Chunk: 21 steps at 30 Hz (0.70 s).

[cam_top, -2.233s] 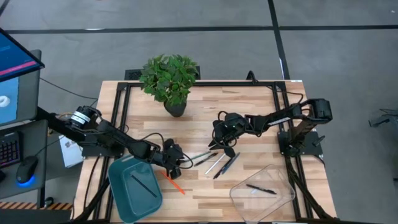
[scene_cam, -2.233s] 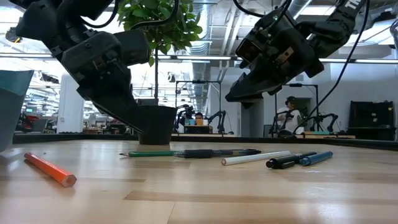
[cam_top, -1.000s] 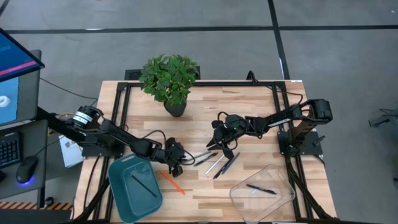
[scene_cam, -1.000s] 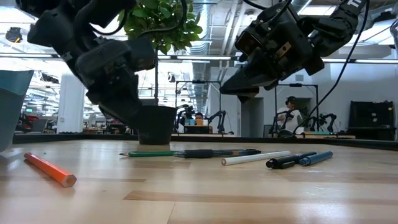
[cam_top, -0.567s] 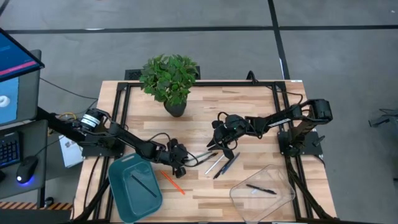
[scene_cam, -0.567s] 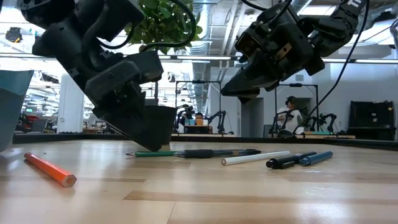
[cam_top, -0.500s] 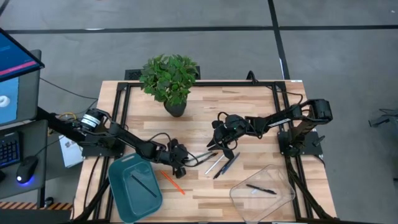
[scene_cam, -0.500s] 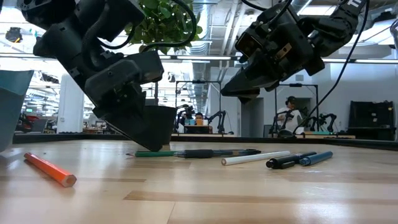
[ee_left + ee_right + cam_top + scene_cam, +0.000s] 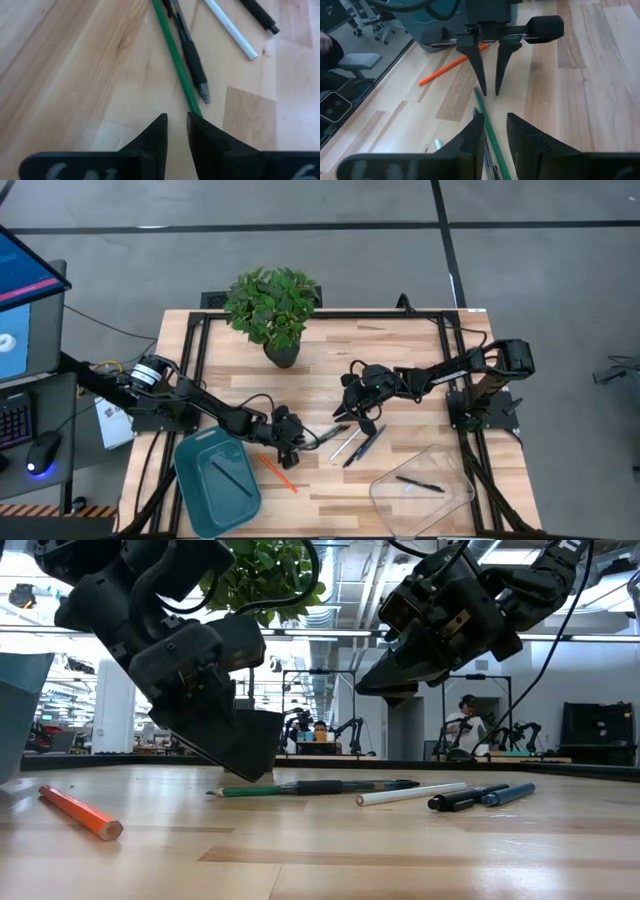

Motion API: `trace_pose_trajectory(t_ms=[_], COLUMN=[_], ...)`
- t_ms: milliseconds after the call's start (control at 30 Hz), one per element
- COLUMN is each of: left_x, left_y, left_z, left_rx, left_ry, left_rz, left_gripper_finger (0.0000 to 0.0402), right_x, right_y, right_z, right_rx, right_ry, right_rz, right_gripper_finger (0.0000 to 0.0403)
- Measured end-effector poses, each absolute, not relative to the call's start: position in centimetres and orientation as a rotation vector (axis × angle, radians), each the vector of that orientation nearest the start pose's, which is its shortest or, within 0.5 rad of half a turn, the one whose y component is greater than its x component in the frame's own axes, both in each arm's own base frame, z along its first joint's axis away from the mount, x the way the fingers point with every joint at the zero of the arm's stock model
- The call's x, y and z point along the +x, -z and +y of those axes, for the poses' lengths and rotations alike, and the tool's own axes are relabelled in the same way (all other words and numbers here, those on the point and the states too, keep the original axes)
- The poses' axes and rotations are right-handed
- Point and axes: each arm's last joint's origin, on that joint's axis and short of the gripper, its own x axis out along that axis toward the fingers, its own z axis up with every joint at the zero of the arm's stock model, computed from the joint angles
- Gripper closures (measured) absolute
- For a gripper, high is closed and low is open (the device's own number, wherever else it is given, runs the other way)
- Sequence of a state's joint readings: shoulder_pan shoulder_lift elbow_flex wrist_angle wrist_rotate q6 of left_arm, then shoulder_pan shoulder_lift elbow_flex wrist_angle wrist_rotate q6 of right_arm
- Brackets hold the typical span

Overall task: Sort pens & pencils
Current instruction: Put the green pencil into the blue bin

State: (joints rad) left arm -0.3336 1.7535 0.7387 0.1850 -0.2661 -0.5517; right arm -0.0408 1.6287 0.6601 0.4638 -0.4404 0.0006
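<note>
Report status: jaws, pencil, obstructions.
Left gripper low at the green pencil, jaws slightly apart, nothing held. Right gripper hovers above the pile, empty. Black pen lies right against the pencil.

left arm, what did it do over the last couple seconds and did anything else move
The left hand travelled from beside the teal tray toward the loose pens and came down low, its open fingers now beside the end of the green pencil. It has not closed on it. The right hand stayed hovering above the pile, open and empty. The orange pencil, the white pen and the pens in both trays did not move.
</note>
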Motion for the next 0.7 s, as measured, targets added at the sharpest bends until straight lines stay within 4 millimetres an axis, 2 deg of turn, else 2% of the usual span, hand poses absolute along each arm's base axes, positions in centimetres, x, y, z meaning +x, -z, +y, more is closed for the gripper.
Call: trace_pose_trajectory(t_ms=[367,700], left_x=[29.96,29.93], left_y=[-11.9,-11.86], left_z=[-10.22,-10.16], left_rx=[-0.332,-0.371], left_ry=[-0.076,-0.102], left_rz=[0.765,0.767], left_gripper_finger=[0.0339,0.0327], right_x=[30.6,30.6], right_y=[-15.37,-15.37], right_z=[0.01,0.01], right_rx=[0.121,0.121], right_ry=[-0.392,-0.392], right_rz=[0.494,0.494], right_gripper_finger=[0.03,0.03])
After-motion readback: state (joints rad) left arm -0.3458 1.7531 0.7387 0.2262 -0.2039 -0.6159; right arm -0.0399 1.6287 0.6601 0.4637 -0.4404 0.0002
